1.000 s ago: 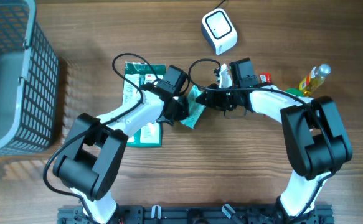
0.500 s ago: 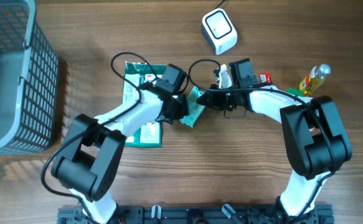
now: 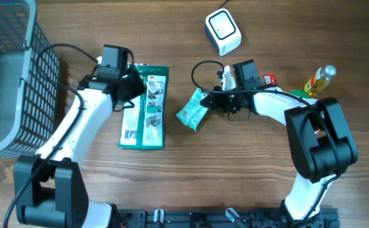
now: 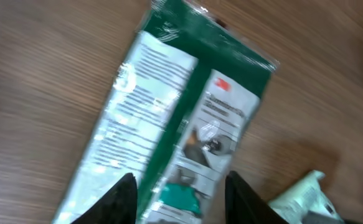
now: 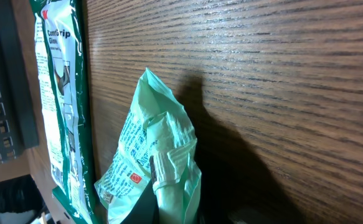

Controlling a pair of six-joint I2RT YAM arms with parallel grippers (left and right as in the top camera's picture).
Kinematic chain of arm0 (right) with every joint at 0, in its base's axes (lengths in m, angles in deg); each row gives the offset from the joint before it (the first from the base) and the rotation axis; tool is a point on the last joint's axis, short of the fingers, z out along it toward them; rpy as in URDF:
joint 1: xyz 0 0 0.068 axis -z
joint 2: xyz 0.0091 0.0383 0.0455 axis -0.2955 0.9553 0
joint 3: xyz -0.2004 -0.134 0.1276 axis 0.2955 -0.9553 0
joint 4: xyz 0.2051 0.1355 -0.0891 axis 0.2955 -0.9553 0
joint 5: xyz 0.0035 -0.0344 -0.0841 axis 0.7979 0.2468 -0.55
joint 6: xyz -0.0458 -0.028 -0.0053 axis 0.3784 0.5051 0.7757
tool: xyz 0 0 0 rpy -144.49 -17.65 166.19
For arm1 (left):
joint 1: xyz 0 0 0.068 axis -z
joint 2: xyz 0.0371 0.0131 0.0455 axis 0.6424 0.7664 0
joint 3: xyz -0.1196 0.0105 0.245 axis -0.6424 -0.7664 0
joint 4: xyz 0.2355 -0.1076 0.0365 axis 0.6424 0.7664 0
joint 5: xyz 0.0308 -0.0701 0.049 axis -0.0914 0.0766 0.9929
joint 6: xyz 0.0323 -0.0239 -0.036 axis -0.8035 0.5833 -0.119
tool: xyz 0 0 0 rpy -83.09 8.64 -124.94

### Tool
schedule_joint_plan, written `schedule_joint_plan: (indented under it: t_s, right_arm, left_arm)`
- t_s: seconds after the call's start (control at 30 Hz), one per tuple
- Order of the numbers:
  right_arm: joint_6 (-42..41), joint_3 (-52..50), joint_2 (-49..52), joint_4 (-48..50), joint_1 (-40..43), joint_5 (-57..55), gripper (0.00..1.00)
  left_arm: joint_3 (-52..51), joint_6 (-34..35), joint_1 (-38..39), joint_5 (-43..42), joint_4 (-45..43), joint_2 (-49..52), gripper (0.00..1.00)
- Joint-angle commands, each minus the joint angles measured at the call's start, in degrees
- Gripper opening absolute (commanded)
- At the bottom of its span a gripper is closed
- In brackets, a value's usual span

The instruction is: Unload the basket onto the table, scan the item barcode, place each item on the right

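The mint-green pouch (image 3: 192, 110) hangs mid-bench in the right gripper (image 3: 206, 103) alone, its lower end pinched between closed jaws in the right wrist view, its crumpled top tilted clear of the wood. A second ago you had 2 grippers at this pouch. The left gripper (image 3: 128, 88) has since let go and swung away to the left, and it now sits over the upper left edge of the flat green package (image 3: 145, 107) lying on the bench (image 3: 235, 183). Its fingers (image 4: 124, 198) stand apart with nothing between them.

The handover looks complete, so carrying the pouch falls to your right arm. The white scanner (image 3: 223, 31) waits well apart, up the bench and slightly right of the pouch. Printed text and a red mark show on the pouch's face, but no barcode can be made out, so you will likely need to turn it before presenting it. The basket (image 3: 45, 95) stands at far left.
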Motion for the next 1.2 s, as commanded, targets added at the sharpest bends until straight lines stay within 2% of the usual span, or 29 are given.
schedule_joint_plan:
  t_s: [0.0, 0.03, 0.1, 0.17, 0.23, 0.27, 0.33, 1.17]
  right_arm:
    - [1.22, -1.22, 1.77, -0.7, -0.72, -1.46, 0.04]
    - [1.25, -1.22, 1.77, -0.7, -0.72, -1.46, 0.04]
    - [1.22, -1.22, 1.77, -0.7, -0.72, -1.46, 0.05]
    - [1.22, -1.22, 1.77, -0.7, -0.72, -1.46, 0.04]
    - [1.22, -1.22, 1.77, -0.7, -0.72, -1.46, 0.04]
    - [1.22, -1.22, 1.77, -0.7, -0.72, -1.46, 0.04]
    - [1.22, -1.22, 1.77, -0.7, -0.72, -1.46, 0.04]
    - [1.22, -1.22, 1.77, -0.7, -0.72, -1.46, 0.04]
  left_arm:
    - [0.07, -0.31, -3.56, 1.2, 0.81, -0.39, 0.49]
    - [0.07, -0.33, -4.11, 1.33, 0.92, -0.39, 0.53]
    - [0.07, -0.33, -4.9, 3.41, 1.29, -0.39, 0.68]
    - [0.07, -0.33, -5.05, 5.55, 1.55, -0.39, 0.73]
    - [0.07, -0.31, -5.05, 6.14, 1.95, -0.39, 0.87]
    - [0.07, -0.31, -5.05, 6.12, 2.12, -0.39, 0.88]
    - [0.07, -0.31, -5.05, 6.12, 2.47, -0.39, 1.0]
    - [0.07, -0.26, -5.05, 6.08, 2.62, -0.39, 1.0]
